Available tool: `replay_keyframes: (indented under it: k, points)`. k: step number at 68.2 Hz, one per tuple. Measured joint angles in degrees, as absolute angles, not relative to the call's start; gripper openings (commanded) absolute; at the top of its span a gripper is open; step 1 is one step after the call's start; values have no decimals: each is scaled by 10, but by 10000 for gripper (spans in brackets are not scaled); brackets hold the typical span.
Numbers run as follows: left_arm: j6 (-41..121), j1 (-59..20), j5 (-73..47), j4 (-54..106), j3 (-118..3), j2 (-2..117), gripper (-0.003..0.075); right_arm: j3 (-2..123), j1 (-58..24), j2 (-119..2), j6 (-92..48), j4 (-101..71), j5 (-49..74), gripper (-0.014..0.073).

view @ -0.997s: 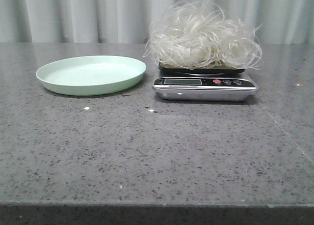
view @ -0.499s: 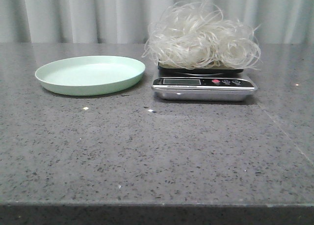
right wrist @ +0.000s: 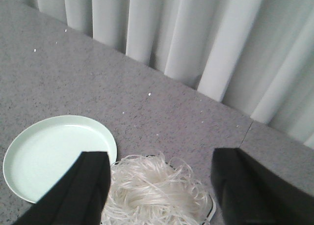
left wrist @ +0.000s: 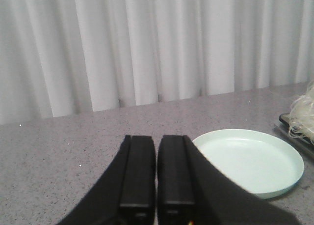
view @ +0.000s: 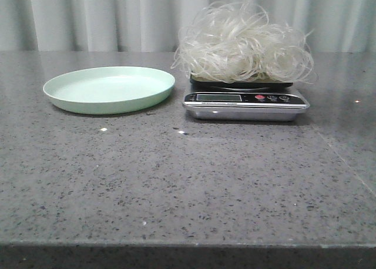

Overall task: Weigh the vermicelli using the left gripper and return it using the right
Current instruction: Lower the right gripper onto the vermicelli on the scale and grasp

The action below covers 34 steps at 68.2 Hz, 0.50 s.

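Note:
The vermicelli [view: 242, 43], a fluffy whitish nest of thin strands, rests on the silver kitchen scale [view: 245, 101] at the back right of the table. The pale green plate [view: 109, 88] lies empty to its left. No gripper shows in the front view. In the right wrist view my right gripper [right wrist: 161, 178] is open, high above the vermicelli [right wrist: 154, 193], which shows between the two fingers. In the left wrist view my left gripper [left wrist: 156, 178] is shut and empty, with the plate [left wrist: 255, 161] off to one side.
Grey speckled stone table [view: 176, 181] with a front edge near the camera. White curtain [view: 117, 16] hangs behind the table. A seam runs across the table at the right [view: 346, 163].
The front view jitters slightly; the vermicelli, scale and plate stay in place.

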<state>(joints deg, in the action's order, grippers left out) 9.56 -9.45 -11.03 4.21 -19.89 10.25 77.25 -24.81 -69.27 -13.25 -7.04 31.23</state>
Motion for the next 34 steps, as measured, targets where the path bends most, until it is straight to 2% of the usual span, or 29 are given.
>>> replay_keyframes:
  k: [17, 34]
  points:
    - [96, -95, -80, 42, -199, 103, 137, 843, -250, -862, -135, -70, 390, 587]
    - [96, -95, -80, 42, -199, 103, 137, 858, -250, -962, -136, -56, 415, 588]
